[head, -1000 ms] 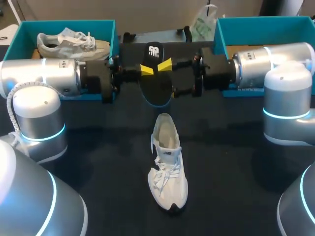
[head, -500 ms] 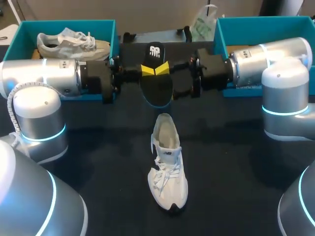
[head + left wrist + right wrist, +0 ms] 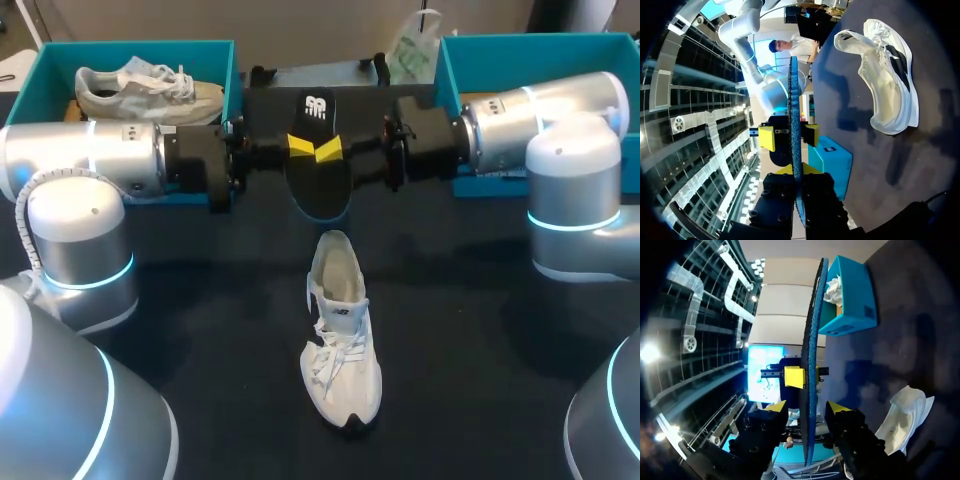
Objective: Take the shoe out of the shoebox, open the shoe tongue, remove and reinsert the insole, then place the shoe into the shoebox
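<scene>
Insole of black foam with a white mark near its far end (image 3: 320,190) is hanging flat above the dark table (image 3: 470,350), between the two shoeboxes and just beyond the heel of the white lace-up sneaker (image 3: 342,340). That sneaker is sitting on its sole in the middle of the table, with its toe toward the robot. The left gripper (image 3: 797,170) is pinching the insole, its yellow tips pressing on both faces. The right gripper (image 3: 808,407) is half open and closing, with its fingers straddling the insole and a gap showing on each side. From above, the yellow tips are covering the insole's middle, and both wrist cameras are seeing it only as a thin edge. The left arm is hiding the front wall of the left teal cardboard shoebox (image 3: 50,70), where a second white sneaker (image 3: 145,90) is lying on its side. The right arm is covering much of the right teal cardboard shoebox (image 3: 520,50), so its contents cannot be made out. Counted: one insole, two sneakers, two shoeboxes, two grippers.
</scene>
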Tool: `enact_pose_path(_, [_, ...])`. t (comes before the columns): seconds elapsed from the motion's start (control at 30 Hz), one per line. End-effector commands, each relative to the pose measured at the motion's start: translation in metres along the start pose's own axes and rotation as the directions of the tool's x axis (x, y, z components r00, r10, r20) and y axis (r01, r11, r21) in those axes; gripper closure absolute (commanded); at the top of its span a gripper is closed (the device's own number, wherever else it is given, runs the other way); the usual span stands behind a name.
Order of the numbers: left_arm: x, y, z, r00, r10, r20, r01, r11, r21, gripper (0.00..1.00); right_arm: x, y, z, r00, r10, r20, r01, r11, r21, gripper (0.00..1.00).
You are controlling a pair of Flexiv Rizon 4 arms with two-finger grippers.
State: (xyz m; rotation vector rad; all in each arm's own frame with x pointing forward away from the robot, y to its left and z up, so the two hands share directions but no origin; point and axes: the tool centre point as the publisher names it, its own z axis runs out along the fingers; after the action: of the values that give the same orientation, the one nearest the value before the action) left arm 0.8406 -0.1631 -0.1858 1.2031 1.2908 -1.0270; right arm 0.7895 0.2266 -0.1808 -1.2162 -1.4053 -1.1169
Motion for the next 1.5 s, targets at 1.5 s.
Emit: enact_pose_path(1.5, [0.0006, -0.0005, 0.0013, 1.000, 0.002, 0.000, -0.002, 1.000, -0.002, 1.00, 0.0017, -0.0013, 0.0019, 1.000, 0.022, 0.008, -0.022, 1.000, -0.013, 0.82])
